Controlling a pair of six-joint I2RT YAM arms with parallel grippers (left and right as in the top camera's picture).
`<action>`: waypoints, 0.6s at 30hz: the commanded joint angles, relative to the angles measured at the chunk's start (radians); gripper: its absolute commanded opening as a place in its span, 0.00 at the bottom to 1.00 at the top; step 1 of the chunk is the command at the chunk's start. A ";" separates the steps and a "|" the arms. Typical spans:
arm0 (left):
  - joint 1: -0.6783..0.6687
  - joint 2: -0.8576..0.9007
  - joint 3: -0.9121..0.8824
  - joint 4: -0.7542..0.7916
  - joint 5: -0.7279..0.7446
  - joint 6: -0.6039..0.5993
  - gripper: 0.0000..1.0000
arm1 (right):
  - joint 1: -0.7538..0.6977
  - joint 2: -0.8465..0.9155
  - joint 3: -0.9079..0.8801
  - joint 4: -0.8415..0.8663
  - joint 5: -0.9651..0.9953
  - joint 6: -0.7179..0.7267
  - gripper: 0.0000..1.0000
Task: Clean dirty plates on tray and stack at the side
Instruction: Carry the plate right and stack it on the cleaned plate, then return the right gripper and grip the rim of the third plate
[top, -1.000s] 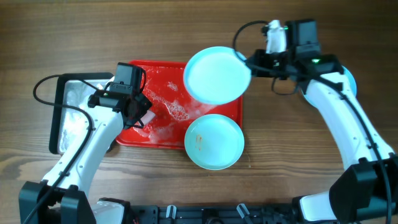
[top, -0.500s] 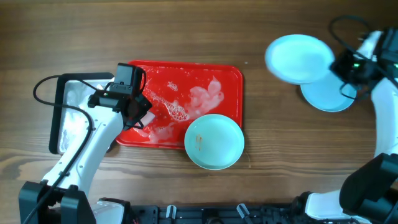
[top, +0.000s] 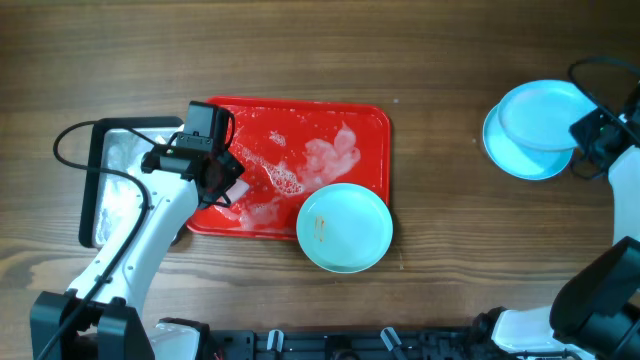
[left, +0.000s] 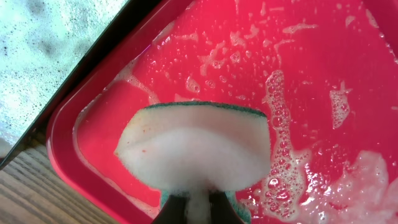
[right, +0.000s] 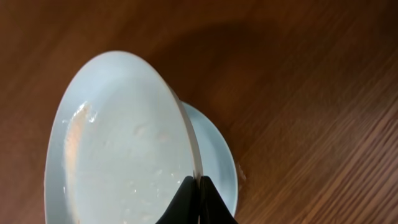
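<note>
Your right hand (right: 198, 183) is gripping a cleaned plate (right: 118, 143) by its rim, holding it tilted over the bottom plate (right: 216, 148) beneath for stacking; your left hand (left: 198, 204) is clenching the sponge (left: 196, 149).

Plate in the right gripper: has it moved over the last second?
Yes. The held plate travelled right, from over the red tray at its corner to above the resting plate at the far right.

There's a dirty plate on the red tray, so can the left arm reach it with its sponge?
Probably yes: only suds lie between the left gripper, shut on the sponge, and the plate on the tray.
</note>
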 joint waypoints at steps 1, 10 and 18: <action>0.005 0.007 0.004 0.000 0.009 0.017 0.04 | -0.003 0.032 -0.049 0.032 -0.003 0.025 0.04; 0.005 0.007 0.004 0.000 0.009 0.017 0.04 | -0.003 0.045 -0.097 0.021 -0.021 0.021 0.29; 0.005 0.007 0.004 -0.003 0.009 0.017 0.04 | -0.003 -0.006 -0.066 -0.037 -0.181 -0.044 0.56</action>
